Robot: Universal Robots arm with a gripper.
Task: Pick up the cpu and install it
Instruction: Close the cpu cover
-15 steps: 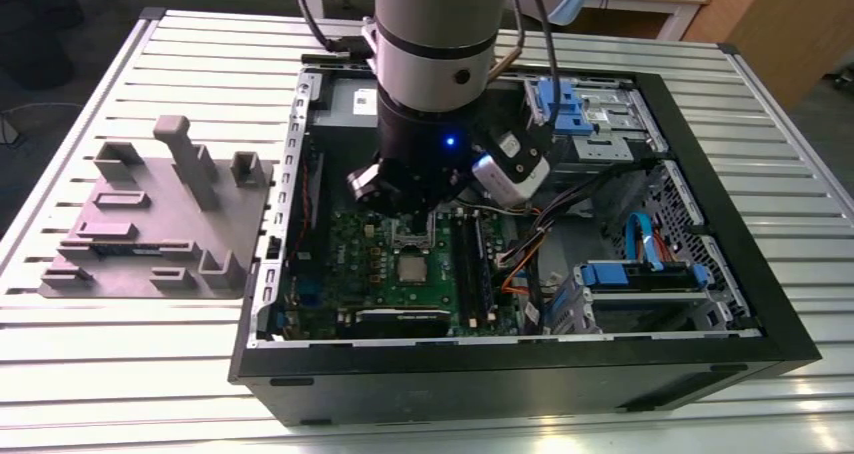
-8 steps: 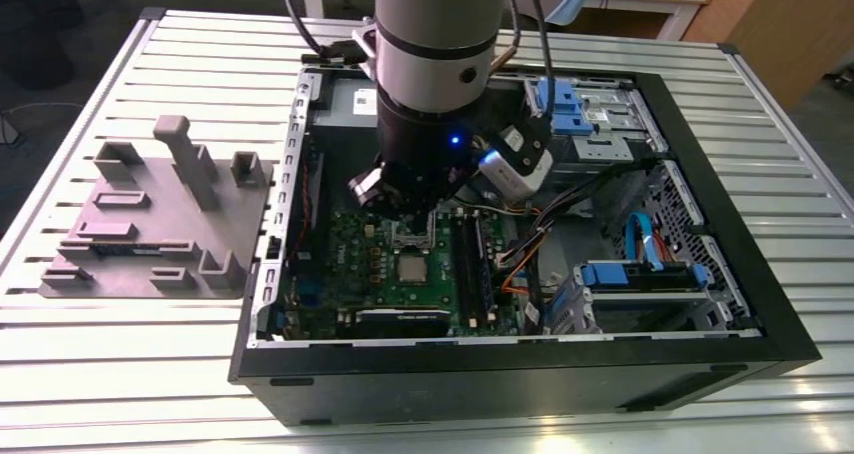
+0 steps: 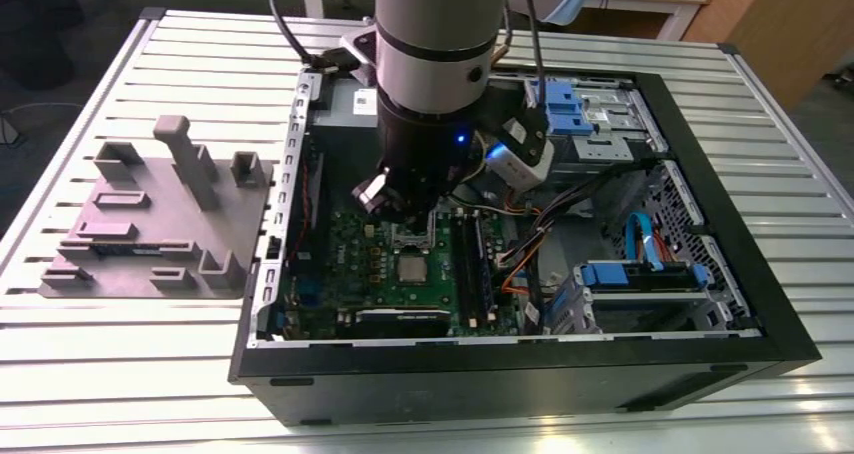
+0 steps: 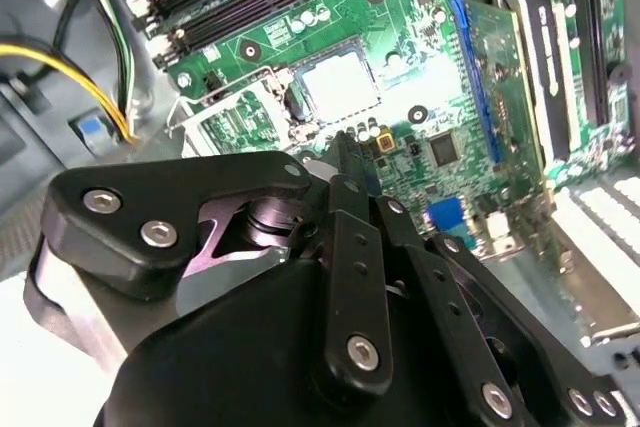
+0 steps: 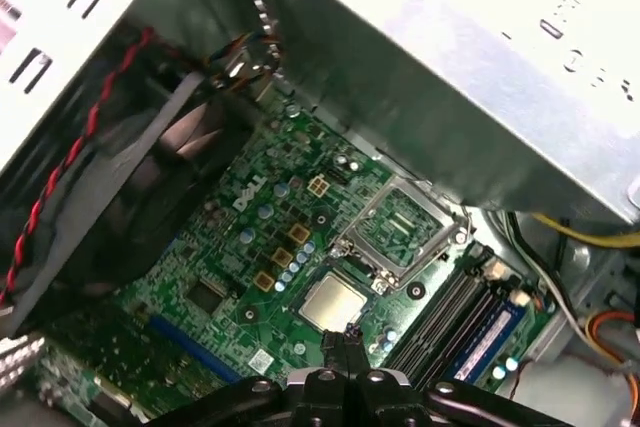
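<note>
Nearest the wrist cameras is the black multi-link robot hand (image 4: 345,152), its two narrow fingertips (image 5: 340,342) pressed together and pinching nothing, as both wrist views show. It hovers just above the green motherboard (image 5: 250,247), its tips pointing down close beside the cpu.

The small, flat, square cpu with a silvery-grey metal top (image 5: 332,300) lies flat in its socket on the motherboard, inside the open black computer case (image 3: 534,384) that rests on the slatted metal worktop (image 3: 134,374), toward the worktop's middle. In the exterior view the cpu (image 3: 412,267) sits just below the arm. In the second wrist view the cpu (image 4: 338,84) glares bright under the light.

Just beyond the cpu, the silver rectangular socket frame (image 5: 402,226) stands hinged open, so the chip looks seated but not yet clamped.

The cpu should be light, rigid and slick on top, with a delicate underside. It is best gripped by two opposite edges, kept level and never forced.

Farther off, near the worktop's edge at the exterior view's left, lies a grey moulded fixture tray (image 3: 154,224).
</note>
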